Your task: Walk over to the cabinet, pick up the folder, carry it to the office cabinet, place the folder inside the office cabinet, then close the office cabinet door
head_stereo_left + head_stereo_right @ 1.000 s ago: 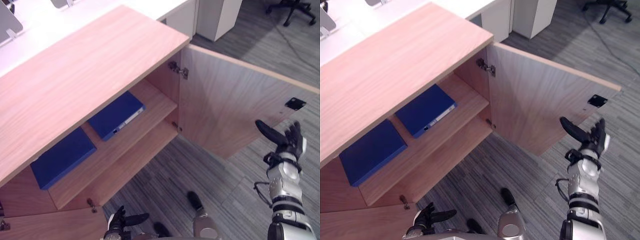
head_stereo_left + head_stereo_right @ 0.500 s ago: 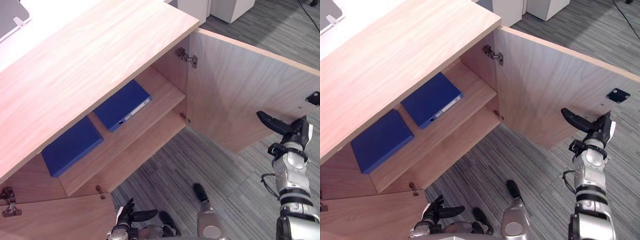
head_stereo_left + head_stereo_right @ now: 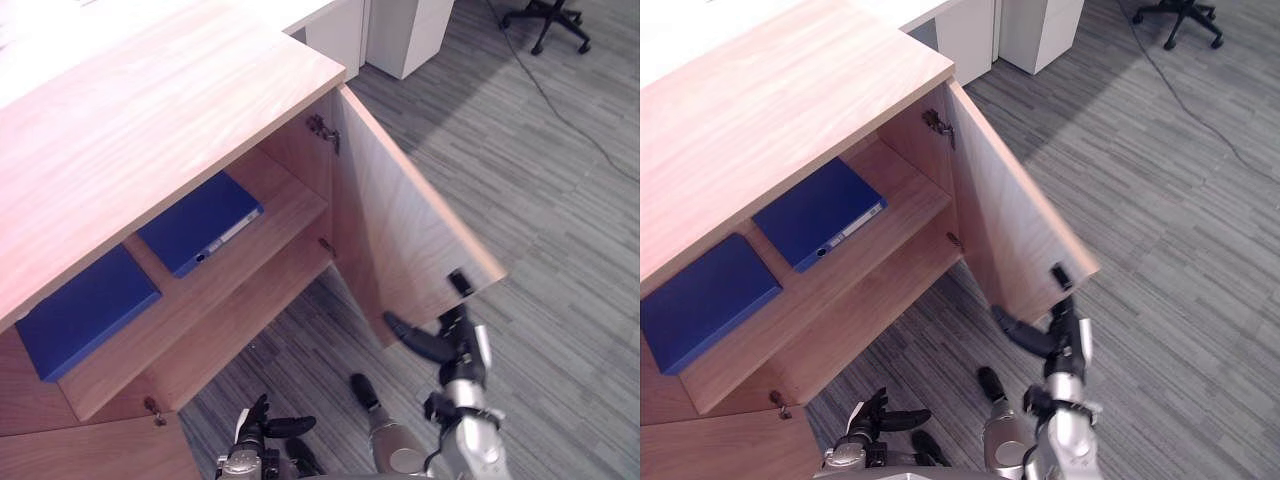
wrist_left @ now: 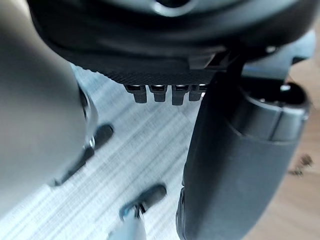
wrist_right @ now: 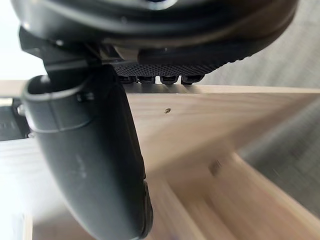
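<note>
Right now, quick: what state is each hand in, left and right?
Left hand: open, holding nothing, at my side, well above the floor.
Right hand: open, fingers straight, at the free edge of the light wooden cabinet door.

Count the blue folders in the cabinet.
2. One folder lies flat on the shelf, nearer the open door; the second folder lies flat further left on the same shelf. The cabinet top may hide others.
</note>
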